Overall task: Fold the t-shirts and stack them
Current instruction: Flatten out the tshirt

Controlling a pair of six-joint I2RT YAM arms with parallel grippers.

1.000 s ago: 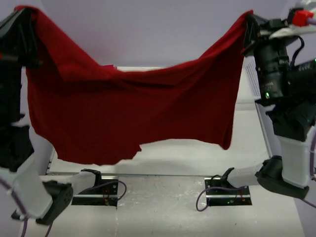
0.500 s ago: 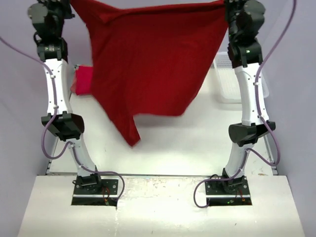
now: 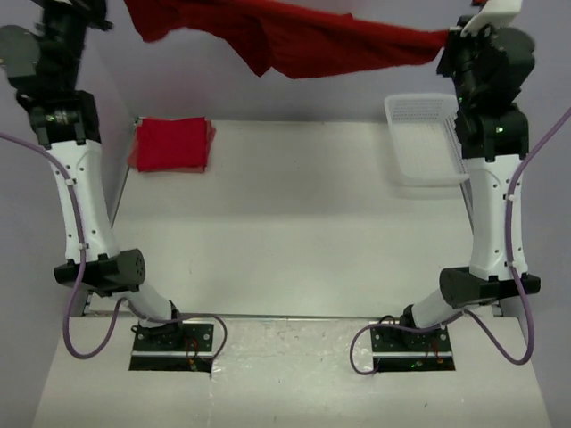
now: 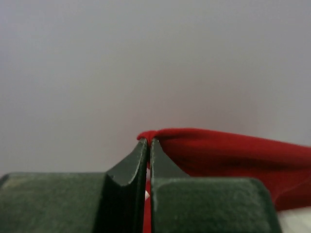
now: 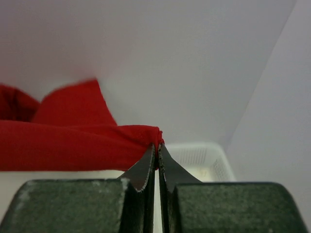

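We see the white table [image 3: 294, 223] bearing folded red cloth [image 3: 172, 144], perhaps several t-shirts, far left, a white basket [image 3: 424, 143] far right.

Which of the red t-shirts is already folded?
The bright red t-shirt lying as a flat square on the table, far left; the darker t-shirt hangs stretched between left tool and right tool.

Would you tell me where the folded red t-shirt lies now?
In the top view, the folded t-shirt lies far left on the table, across from the white basket.
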